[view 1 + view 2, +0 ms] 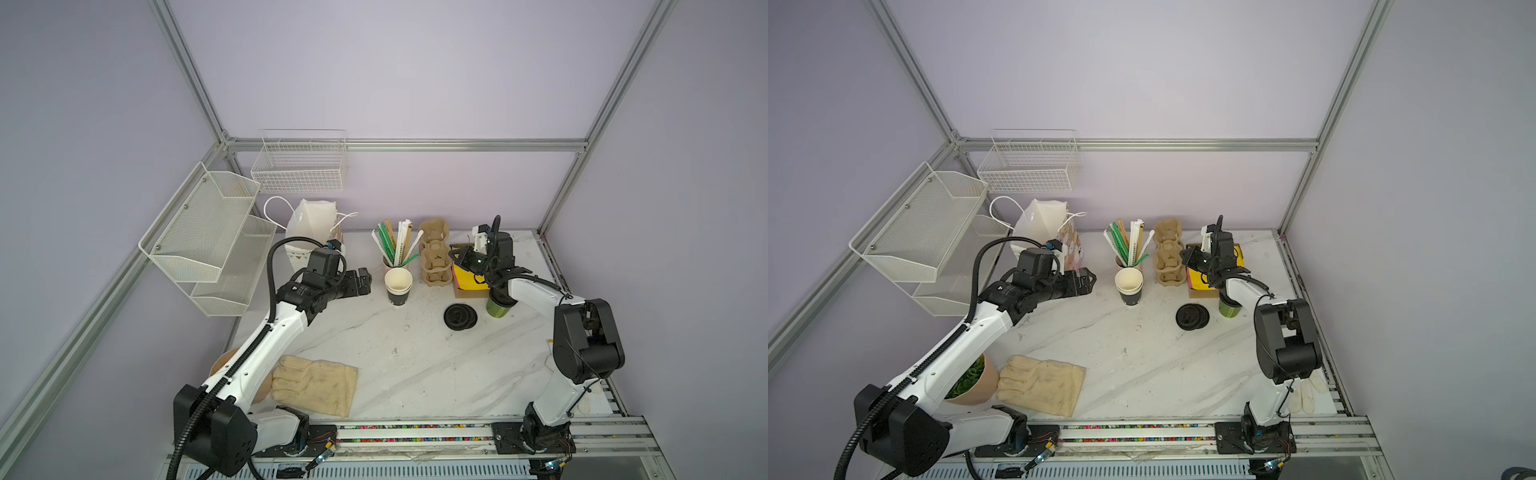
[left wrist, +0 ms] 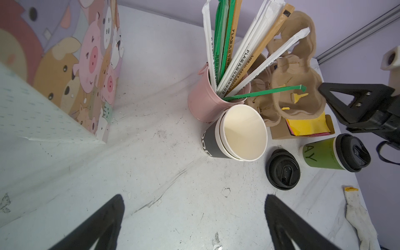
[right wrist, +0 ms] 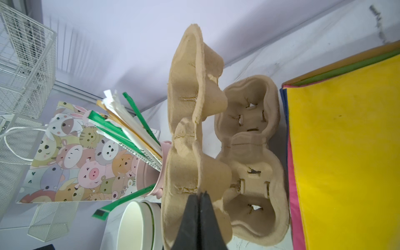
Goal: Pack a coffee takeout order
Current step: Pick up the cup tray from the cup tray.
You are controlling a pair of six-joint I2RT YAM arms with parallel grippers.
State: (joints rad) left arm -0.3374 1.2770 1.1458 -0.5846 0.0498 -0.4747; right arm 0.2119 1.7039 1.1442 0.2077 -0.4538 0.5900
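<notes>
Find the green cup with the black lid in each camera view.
In a top view: green lidded cup, right of centre, under right arm.
In a top view: same place.
Left wrist: cup beside the loose black lid.
Right wrist: not in it.
Landmark: that lid, in both top views.

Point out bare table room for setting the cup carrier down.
Widest bare patch: the table's middle, bordered by the glove, the nested cups and the loose lids. Smaller: between the paper bag and the nested cups. Crowded: the back row, from straws past the cup carriers to the paper stack.
</notes>
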